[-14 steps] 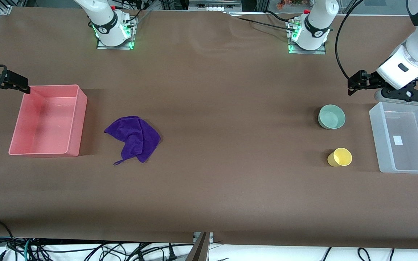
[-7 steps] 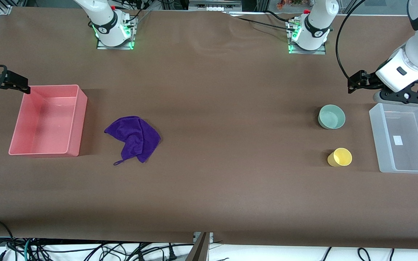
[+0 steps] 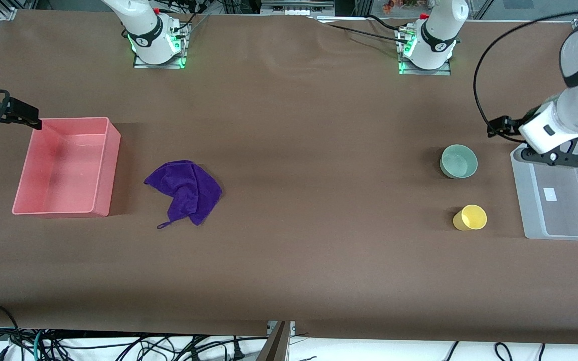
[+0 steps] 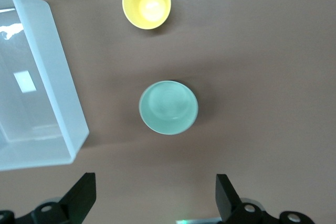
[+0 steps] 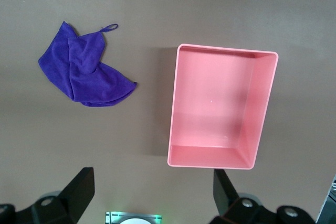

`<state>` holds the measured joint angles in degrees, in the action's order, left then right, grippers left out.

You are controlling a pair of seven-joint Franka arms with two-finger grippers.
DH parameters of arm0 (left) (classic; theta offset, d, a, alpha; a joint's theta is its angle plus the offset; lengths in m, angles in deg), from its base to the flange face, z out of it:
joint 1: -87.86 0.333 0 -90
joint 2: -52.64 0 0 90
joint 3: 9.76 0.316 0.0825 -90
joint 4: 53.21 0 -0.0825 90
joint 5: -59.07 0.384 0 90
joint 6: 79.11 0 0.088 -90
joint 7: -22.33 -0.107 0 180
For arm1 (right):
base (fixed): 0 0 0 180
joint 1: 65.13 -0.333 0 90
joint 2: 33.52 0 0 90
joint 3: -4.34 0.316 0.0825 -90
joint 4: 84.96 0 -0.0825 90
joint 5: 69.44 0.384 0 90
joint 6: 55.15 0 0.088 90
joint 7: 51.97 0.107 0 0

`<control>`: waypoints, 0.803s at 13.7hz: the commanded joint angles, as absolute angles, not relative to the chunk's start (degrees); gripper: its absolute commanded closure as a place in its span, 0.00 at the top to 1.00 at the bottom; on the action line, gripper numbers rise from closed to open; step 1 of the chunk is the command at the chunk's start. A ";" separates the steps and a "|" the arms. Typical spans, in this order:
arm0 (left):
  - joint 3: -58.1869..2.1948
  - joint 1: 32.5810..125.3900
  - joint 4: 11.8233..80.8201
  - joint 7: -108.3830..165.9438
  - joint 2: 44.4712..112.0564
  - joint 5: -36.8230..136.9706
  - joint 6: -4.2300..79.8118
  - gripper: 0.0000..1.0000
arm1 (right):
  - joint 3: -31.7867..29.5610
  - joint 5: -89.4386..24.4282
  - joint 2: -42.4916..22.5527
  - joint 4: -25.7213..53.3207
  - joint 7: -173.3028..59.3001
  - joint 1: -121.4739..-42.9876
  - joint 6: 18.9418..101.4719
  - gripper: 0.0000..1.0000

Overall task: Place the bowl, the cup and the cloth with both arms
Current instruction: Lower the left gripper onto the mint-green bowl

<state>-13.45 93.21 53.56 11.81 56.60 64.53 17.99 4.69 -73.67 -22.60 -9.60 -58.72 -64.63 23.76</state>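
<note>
The mint-green bowl point(image 3: 458, 161) stands upright on the brown table toward the left arm's end; it also shows in the left wrist view point(image 4: 168, 107). The yellow cup point(image 3: 469, 217) stands upright nearer the front camera than the bowl and shows in the left wrist view point(image 4: 146, 2). The purple cloth point(image 3: 184, 190) lies crumpled toward the right arm's end, also in the right wrist view point(image 5: 84, 69). My left gripper point(image 3: 553, 157) is open and empty point(image 4: 155, 198), up over the clear bin's edge beside the bowl. My right gripper point(image 3: 18, 116) is open and empty point(image 5: 152, 192), waiting beside the pink bin.
An empty pink bin point(image 3: 111, 170) stands beside the cloth at the right arm's end, seen too in the right wrist view point(image 5: 210, 162). An empty clear plastic bin point(image 3: 520, 190) stands beside the bowl and cup, seen too in the left wrist view point(image 4: 58, 82).
My left gripper has moved toward the front camera, from over the table beside the clear bin to over the bin's edge. The right arm and the objects have not moved.
</note>
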 commanded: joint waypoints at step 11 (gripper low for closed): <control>-13.71 101.56 78.88 -3.58 71.00 66.10 68.62 0.99 | 5.21 -70.85 -19.30 -9.29 -59.00 -65.83 24.21 1.00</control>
<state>-13.40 100.01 79.99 -0.34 68.94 65.29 66.81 5.03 -72.57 -21.13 -9.44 -58.72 -64.84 23.79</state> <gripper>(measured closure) 0.000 0.000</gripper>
